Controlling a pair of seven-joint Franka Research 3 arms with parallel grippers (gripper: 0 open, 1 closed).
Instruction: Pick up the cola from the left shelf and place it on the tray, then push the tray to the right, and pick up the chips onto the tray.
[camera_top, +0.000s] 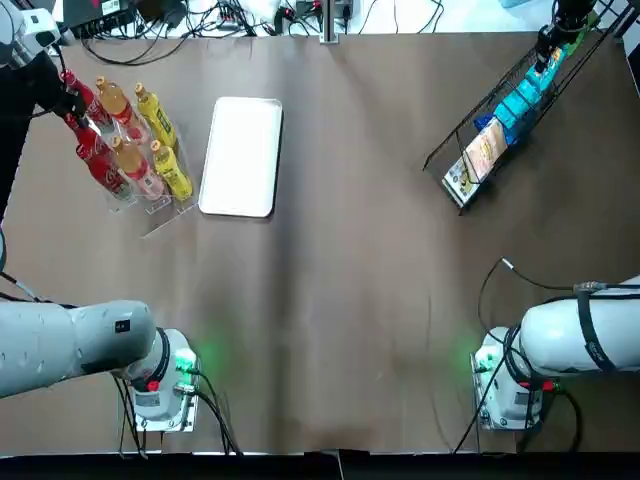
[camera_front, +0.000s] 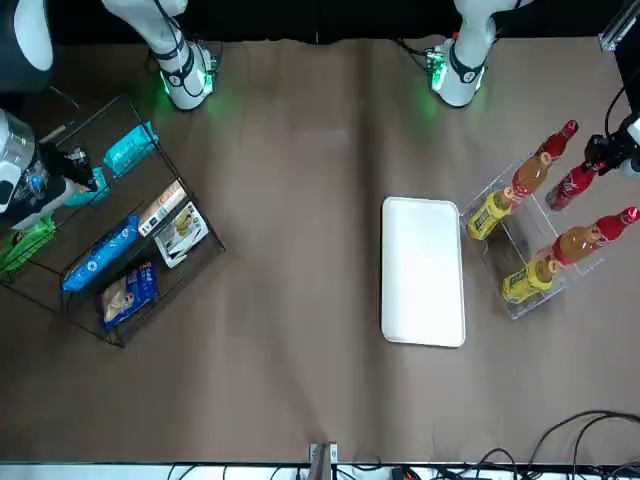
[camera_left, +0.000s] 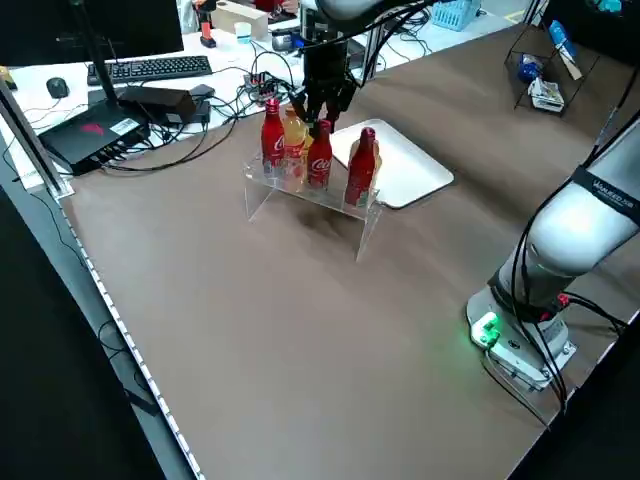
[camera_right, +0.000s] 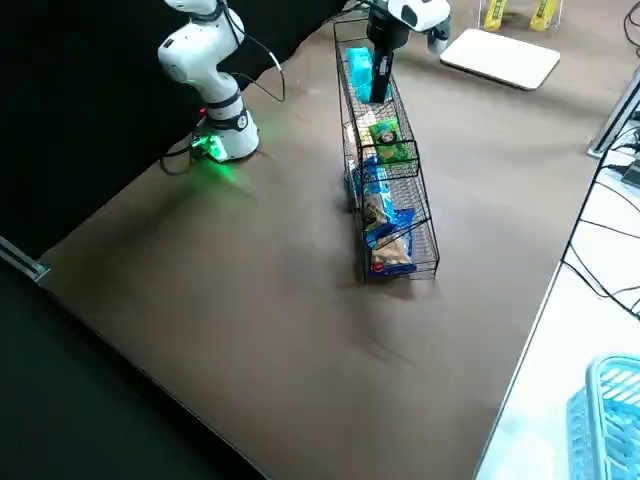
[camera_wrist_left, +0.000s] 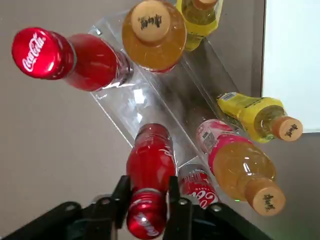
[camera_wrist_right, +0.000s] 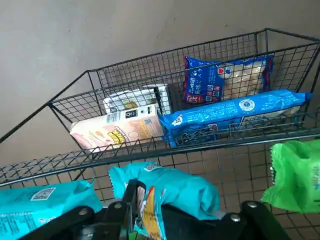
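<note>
Three red cola bottles stand with orange and yellow drink bottles on a clear acrylic shelf (camera_top: 152, 212) at the table's far left. My left gripper (camera_wrist_left: 148, 196) is shut on the neck of the middle cola (camera_wrist_left: 150, 162), which still stands on the shelf (camera_left: 320, 158). The white tray (camera_top: 241, 156) lies bare just right of the shelf. At the far right, my right gripper (camera_wrist_right: 189, 202) is inside the wire rack (camera_top: 468, 140), open, its fingers on either side of a teal chips bag (camera_wrist_right: 172, 191).
The rack also holds blue snack bags (camera_wrist_right: 235, 112), a pale box (camera_wrist_right: 120, 131) and a green bag (camera_wrist_right: 297, 175). Cables and a keyboard lie beyond the table's far edge. Both arm bases (camera_top: 160, 385) stand at the near edge.
</note>
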